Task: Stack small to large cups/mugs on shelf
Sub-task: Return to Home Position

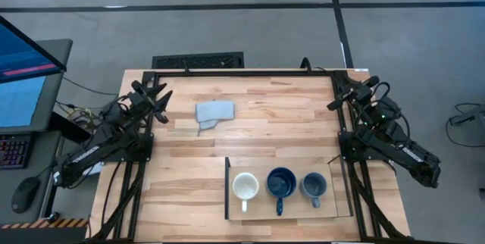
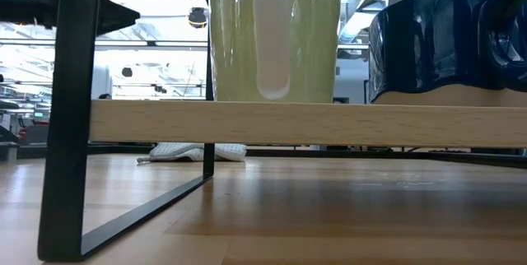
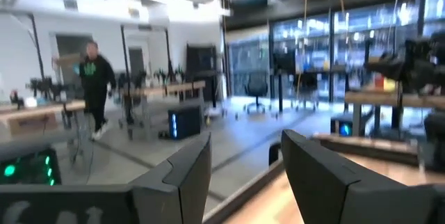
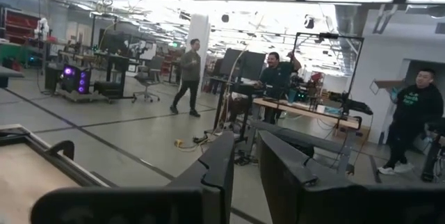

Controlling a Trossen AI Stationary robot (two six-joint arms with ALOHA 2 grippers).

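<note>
Mugs stand three in a row on the shelf (image 1: 332, 208), a pale plywood board lying at about 5 o'clock on the slatted wooden tabletop (image 1: 265, 134) in the high view. Along the row, from 9 o'clock to 3 o'clock, come the white mug (image 1: 245, 187), the navy mug (image 1: 280, 183) and the small grey-blue mug (image 1: 313, 186), none of them touching. A thin dark upright strip (image 1: 226, 187) runs along the board's 9 o'clock side, just beside the white mug. A folded grey cloth (image 1: 214, 112) lies toward 11 o'clock on the table, well apart from the shelf. Around the table is grey concrete floor crossed by dark lines, with a monitor (image 1: 23, 70), keyboard (image 1: 14, 151) and mouse (image 1: 25, 192) off at 9 o'clock. The wrist views look into a bright workshop of benches and chairs where several people stand or walk.

Left gripper (image 1: 159, 98) sits at the table's 9 o'clock edge with its fingers (image 3: 188, 175) apart and holding nothing; the mugs lie toward 4 o'clock from it. Right gripper (image 1: 339, 96) sits at the 3 o'clock edge, its fingers (image 4: 215, 161) parted by a narrow gap and holding nothing; the grey-blue mug is nearest, toward 7 o'clock, well clear.
</note>
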